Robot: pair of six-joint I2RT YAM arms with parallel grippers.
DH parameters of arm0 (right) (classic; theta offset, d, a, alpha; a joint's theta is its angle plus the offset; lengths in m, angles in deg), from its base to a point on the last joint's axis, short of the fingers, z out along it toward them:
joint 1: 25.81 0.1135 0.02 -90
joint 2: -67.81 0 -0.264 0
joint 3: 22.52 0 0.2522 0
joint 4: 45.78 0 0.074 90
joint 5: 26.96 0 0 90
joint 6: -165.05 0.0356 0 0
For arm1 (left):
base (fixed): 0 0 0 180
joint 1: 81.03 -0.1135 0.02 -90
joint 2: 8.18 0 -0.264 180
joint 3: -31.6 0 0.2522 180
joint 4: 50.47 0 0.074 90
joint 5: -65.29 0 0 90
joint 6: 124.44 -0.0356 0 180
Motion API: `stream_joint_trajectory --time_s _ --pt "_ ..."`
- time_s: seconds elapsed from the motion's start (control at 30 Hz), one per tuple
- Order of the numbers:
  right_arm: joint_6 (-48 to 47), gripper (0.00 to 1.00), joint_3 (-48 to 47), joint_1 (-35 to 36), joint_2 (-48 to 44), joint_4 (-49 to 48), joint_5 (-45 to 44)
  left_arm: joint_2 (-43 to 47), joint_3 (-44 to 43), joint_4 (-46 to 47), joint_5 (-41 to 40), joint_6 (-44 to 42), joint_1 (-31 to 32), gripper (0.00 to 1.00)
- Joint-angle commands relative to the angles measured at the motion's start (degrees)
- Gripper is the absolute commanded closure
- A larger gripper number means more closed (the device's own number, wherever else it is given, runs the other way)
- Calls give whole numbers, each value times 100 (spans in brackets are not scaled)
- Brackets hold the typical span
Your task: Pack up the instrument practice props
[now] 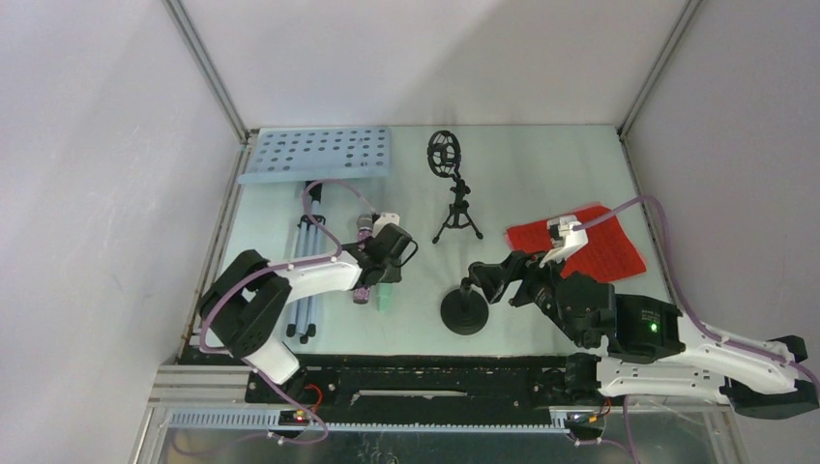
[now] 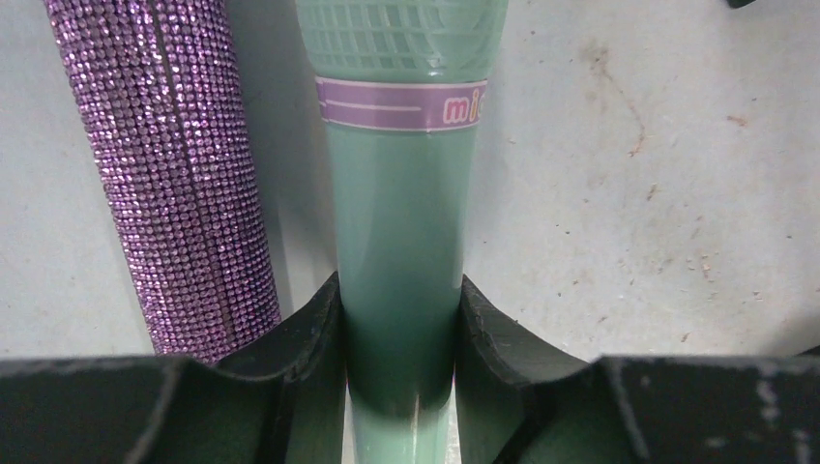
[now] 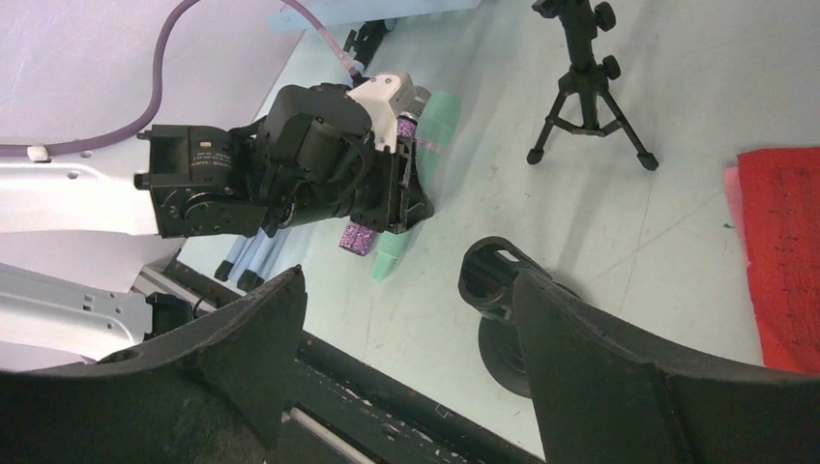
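My left gripper (image 2: 399,319) is shut on the handle of the mint microphone (image 2: 401,222), low over the table. The glittery purple microphone (image 2: 174,174) lies just left of it. In the top view the left gripper (image 1: 387,259) sits over both microphones (image 1: 365,275), beside the blue-grey tripod (image 1: 307,280). My right gripper (image 3: 411,280) is open; the clip of the round-based black mic mount (image 3: 498,285) stands just inside its right finger. This mount (image 1: 465,311) stands at the front centre. The red score sheets (image 1: 580,246) lie at the right. The pale blue music desk (image 1: 314,153) lies at the back left.
A second black mic mount (image 1: 453,188) on small tripod legs, with a ring cradle, stands at the back centre. Grey walls close in the table on three sides. A black rail (image 1: 416,372) runs along the front edge. The left arm (image 3: 290,174) shows in the right wrist view.
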State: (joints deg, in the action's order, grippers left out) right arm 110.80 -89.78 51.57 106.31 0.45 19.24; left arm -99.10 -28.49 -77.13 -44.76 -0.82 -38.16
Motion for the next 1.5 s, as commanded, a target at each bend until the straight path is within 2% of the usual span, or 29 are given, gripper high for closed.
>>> stream_joint_trajectory --time_s 0.0,0.07,0.2,0.47,0.63,0.77,0.97,1.17,1.3,1.47 --pt "321 15 34 69 -13 253 -250 -81 -427 -103 -215 85 -67 100" --pt "340 15 102 66 -15 244 -246 -105 -429 -111 -201 115 -92 98" --pt "408 15 202 66 -43 212 -200 -192 -454 -154 -163 168 -135 82" --pt "357 15 268 71 -145 167 -206 -307 -408 -177 -161 286 -157 61" --pt "384 15 278 71 -228 205 -221 -315 -425 -190 -135 302 -172 53" --pt "405 15 316 69 -314 217 -243 -217 -493 -336 -146 329 -171 43" --pt "442 15 336 67 -444 341 -300 111 -598 -543 -175 279 -165 38" --pt "189 14 337 66 -733 388 -210 914 -724 -692 -125 119 -168 30" --pt "-95 13 344 68 -868 143 308 1423 -737 -720 -30 68 -166 24" --pt "-187 13 595 117 -629 -333 827 2093 -679 -733 142 82 -171 22"
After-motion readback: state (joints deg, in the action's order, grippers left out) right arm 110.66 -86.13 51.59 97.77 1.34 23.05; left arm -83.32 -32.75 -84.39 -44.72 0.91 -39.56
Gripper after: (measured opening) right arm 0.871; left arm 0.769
